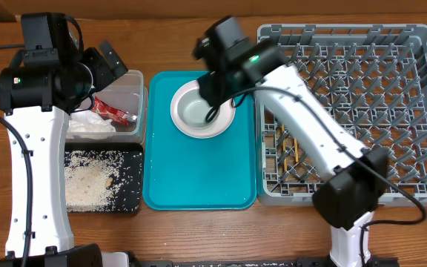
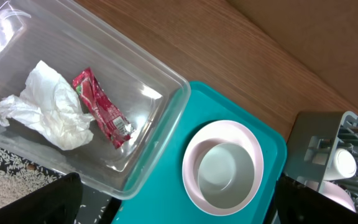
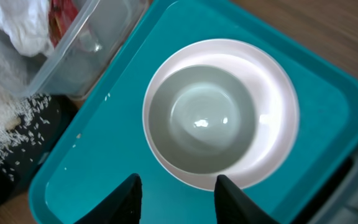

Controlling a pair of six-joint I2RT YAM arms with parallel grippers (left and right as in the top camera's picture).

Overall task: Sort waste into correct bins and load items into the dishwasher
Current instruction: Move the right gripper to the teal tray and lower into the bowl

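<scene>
Two nested dishes are sitting on the tray (image 3: 104, 162): bowl (image 3: 204, 118) resting inside plate (image 3: 272, 124). Right claw (image 3: 179, 186) is hovering above the plate's near edge, fingers partly spread, pinching nothing. Left claw (image 2: 179, 198) is hanging wide apart over the tub (image 2: 166, 102), empty. Bowl is looking rigid, glossy, probably slick and light; its rim is offering the best hold, one finger inside, one outside, lifting straight so the plate is not dragged.
</scene>
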